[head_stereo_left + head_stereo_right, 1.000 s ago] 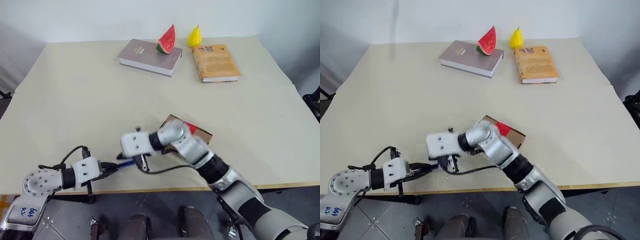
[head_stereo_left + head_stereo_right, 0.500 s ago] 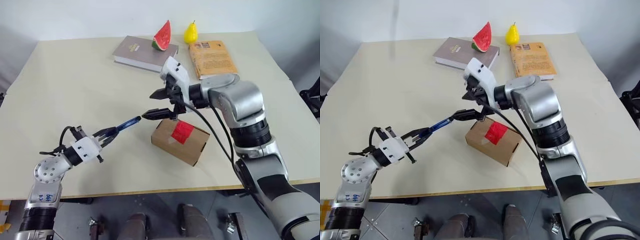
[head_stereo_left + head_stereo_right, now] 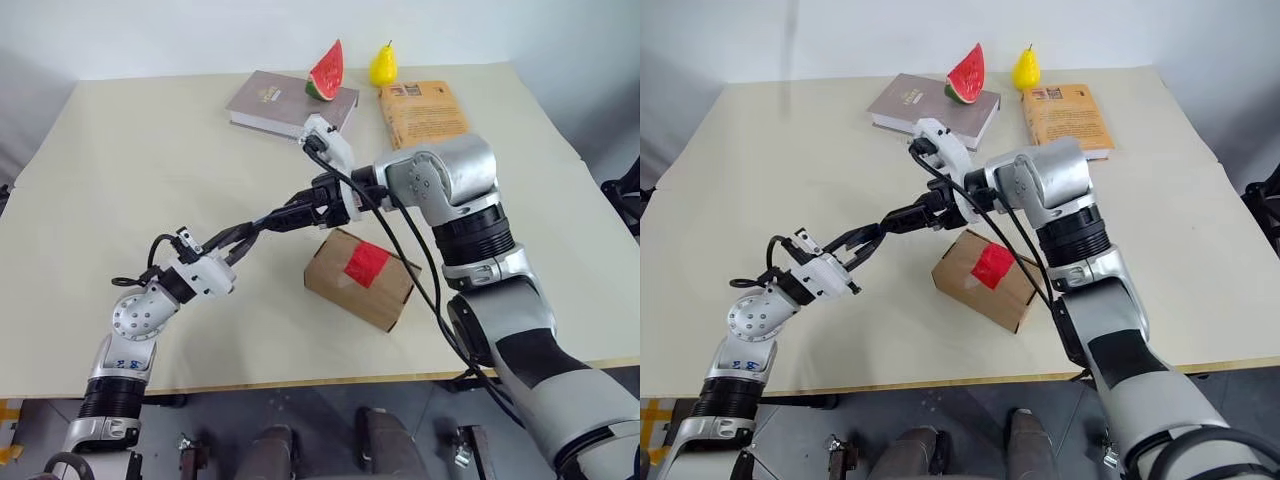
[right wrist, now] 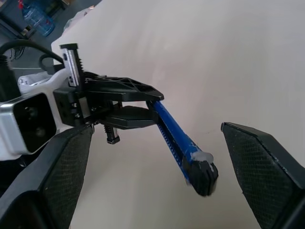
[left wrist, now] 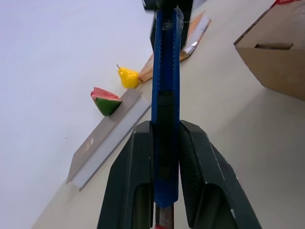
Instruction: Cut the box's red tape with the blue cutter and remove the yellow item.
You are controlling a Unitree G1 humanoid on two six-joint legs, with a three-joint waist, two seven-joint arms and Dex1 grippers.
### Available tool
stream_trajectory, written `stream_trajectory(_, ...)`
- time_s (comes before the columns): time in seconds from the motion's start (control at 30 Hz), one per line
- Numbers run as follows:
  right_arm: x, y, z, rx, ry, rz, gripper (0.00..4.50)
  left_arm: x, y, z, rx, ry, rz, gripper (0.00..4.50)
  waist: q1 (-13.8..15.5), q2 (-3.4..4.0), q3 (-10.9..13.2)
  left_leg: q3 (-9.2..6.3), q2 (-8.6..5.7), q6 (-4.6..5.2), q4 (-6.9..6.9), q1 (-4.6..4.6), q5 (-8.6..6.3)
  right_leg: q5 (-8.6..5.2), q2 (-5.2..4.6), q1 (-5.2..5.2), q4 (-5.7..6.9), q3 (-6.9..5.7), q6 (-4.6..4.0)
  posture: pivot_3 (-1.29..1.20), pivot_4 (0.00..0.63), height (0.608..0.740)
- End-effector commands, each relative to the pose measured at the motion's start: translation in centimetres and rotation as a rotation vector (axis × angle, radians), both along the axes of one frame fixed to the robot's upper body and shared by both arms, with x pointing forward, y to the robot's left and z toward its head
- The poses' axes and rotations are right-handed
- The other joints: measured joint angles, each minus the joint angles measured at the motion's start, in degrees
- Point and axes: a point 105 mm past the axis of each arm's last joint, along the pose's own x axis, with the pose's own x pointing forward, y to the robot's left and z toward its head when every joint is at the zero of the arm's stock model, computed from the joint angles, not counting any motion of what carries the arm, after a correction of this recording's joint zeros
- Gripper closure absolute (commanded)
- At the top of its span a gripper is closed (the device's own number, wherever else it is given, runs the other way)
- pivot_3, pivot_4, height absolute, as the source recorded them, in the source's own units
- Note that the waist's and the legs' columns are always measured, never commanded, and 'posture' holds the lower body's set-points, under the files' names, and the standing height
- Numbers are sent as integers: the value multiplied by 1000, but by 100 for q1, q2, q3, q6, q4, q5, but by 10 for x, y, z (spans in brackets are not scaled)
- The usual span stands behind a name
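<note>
- Clamping the blue cutter (image 5: 165, 124) by its rear end, the left gripper (image 3: 232, 243) held it above the tabletop (image 3: 150, 180), tip aimed at the right gripper (image 4: 157, 167).
- Right jaws stood wide open around the cutter's dark tip, not touching it.
- The box (image 3: 358, 279) with the red tape (image 3: 366, 262) sat on the tabletop just beneath the right gripper.

The two head views look forward and down over the table (image 3: 120, 150), sharing its whole top. The left wrist view looks close along the blue cutter (image 5: 166, 119) toward the far books. The right wrist view faces that cutter from its tip.
</note>
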Motion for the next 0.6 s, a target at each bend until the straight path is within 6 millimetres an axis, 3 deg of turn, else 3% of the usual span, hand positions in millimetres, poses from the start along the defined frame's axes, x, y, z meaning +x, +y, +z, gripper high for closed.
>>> stream_trajectory(0.03,3,8,12,14,-44,1,47,-5,-5,12,-11,-57,-18,4109,2,0,0,0,0,0,0,0,0,0,0,0,0,-1,0,0,150,740)
stream_trajectory(0.17,5,9,11,20,-39,10,951,-5,-4,13,-23,-58,-8,4109,0,0,0,0,-2,0,1,-1,0,0,0,-2,1,1,0,0,150,740)
stream_trajectory(0.47,3,11,10,25,-33,28,4292,-5,-3,13,-52,-35,0,4109,-4,0,0,1,-1,0,2,-2,0,0,1,-6,6,2,0,0,150,740)
stream_trajectory(0.57,-1,10,13,37,-45,43,4336,-1,0,11,-57,17,21,4109,0,-1,-1,-1,-4,1,4,-3,0,0,-2,-7,10,2,0,0,150,740)
stream_trajectory(0.6,-2,9,15,41,-50,44,4336,0,1,9,-50,37,27,3760,1,-1,-1,-1,-4,1,5,-4,0,0,-3,-7,11,2,0,0,150,740)
